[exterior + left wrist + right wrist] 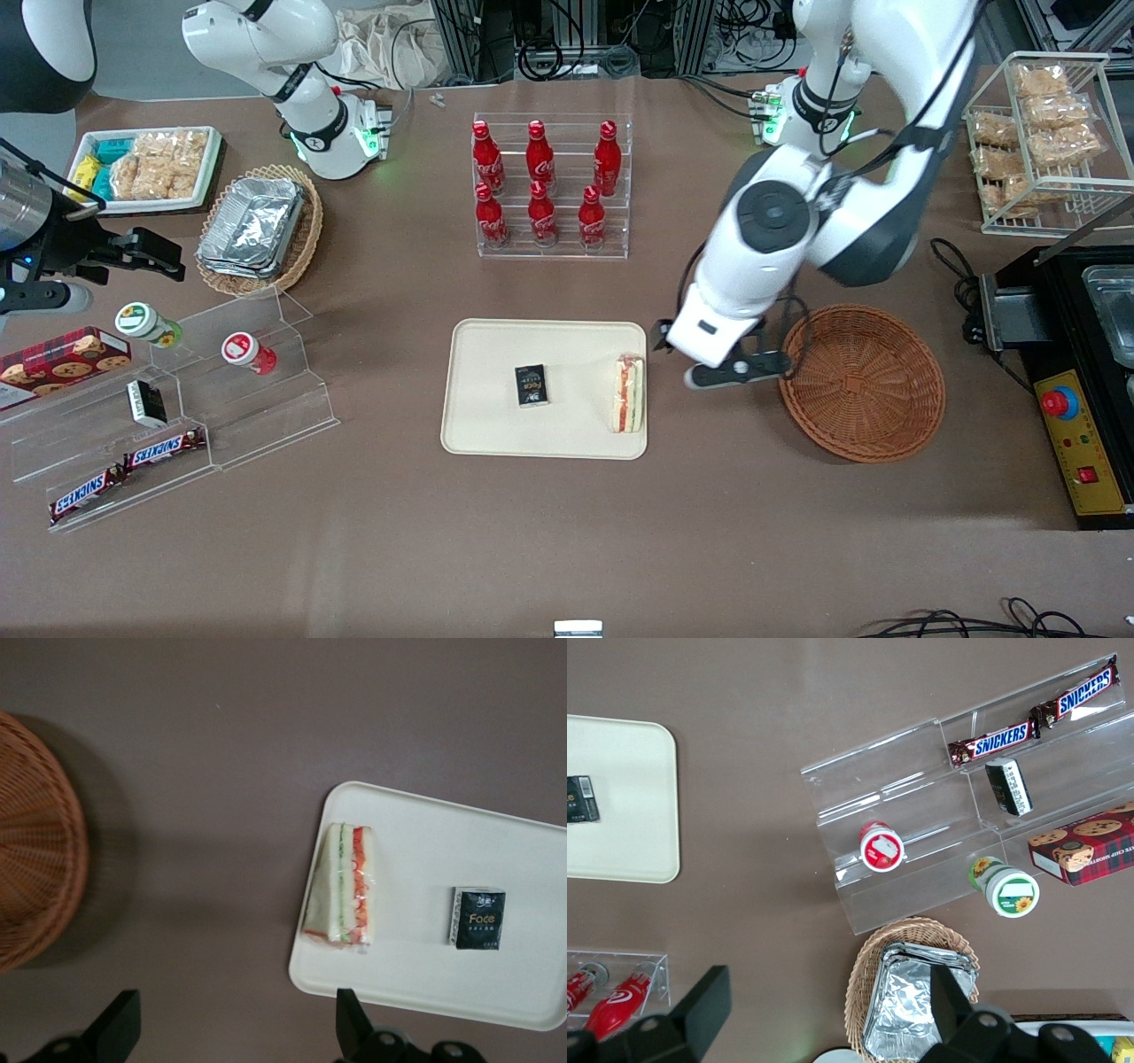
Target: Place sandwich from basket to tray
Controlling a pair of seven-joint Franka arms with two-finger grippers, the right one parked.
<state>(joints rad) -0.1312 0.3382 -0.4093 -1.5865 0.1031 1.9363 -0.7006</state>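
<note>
On the cream tray, a small black sachet is seen near the centre, and the sandwich is seen lying at the tray's three-o'clock edge in the front view, fully on the tray surface and wrapped in clear film. Nothing is held by the gripper, which hangs above the bare worktop between the tray and the wicker basket; its fingers are spread wide apart in the left wrist view, with brown worktop and the tray's edge between them. The basket, at three o'clock from the gripper in the front view, is seen to be empty.

The placing step is judged to be done: the sandwich rests in the tray and has been let go. What remains is judged to be a retreat only. The arm would need to be lifted clear upward, so that neither the sandwich nor the basket rim is brushed.
</note>
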